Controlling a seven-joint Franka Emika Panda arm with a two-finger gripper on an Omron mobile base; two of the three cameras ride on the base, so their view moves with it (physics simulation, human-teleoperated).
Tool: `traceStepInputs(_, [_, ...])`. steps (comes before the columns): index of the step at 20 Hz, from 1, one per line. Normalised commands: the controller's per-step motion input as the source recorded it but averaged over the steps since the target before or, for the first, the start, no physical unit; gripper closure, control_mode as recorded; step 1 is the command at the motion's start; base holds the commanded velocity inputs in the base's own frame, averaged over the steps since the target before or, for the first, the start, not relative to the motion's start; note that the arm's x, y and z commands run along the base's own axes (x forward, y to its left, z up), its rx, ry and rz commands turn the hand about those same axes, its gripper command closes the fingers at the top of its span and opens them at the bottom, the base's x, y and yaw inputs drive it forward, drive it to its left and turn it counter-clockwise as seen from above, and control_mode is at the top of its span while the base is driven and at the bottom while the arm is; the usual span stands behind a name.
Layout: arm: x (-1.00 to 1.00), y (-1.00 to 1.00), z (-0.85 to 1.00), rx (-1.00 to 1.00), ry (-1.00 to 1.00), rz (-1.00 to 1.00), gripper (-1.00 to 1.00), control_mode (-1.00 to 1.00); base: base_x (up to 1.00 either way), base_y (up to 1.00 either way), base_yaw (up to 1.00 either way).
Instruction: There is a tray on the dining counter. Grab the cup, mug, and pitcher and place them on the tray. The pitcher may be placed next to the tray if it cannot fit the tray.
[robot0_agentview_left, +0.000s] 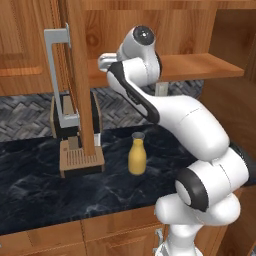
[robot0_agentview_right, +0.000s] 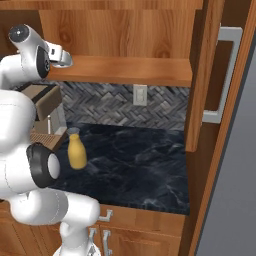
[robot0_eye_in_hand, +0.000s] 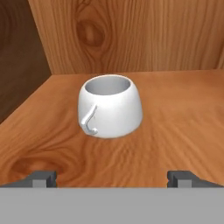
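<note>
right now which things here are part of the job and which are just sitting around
Part of the job:
- mug, upright on the wooden shelf, ahead of the open pincer
- pitcher, upright on the black counter

Just there:
- coffee machine
- wall outlet
- open cabinet door

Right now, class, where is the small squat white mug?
In the hand view the small squat white mug stands upright on a wooden cabinet shelf, ahead of the open gripper, handle towards the camera.

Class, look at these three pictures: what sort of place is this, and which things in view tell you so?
Most likely a home kitchen. A black marble counter runs below wooden cabinets with a grey herringbone tile backsplash; a white mug sits on a wooden shelf, and a mustard-yellow pitcher stands on the counter.
</note>
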Motion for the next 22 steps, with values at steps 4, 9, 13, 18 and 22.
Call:
traceStepInputs(4, [0.19, 0.12, -0.03, 0.00, 0.00, 0.00, -1.00, -1.00, 0.00, 0.00, 0.00])
traceStepInputs(9, [0.18, 0.13, -0.02, 0.00, 0.00, 0.00, -1.00, -1.00, 0.00, 0.00, 0.00])
traceStepInputs(13, [0.18, 0.11, 0.00, 0.00, 0.00, 0.00, -1.00, -1.00, 0.00, 0.00, 0.00])
traceStepInputs(18, [0.17, 0.04, -0.04, 0.00, 0.00, 0.00, -1.00, -1.00, 0.00, 0.00, 0.00])
traceStepInputs(22, [0.16, 0.00, -0.05, 0.00, 0.00, 0.00, -1.00, -1.00, 0.00, 0.00, 0.00])
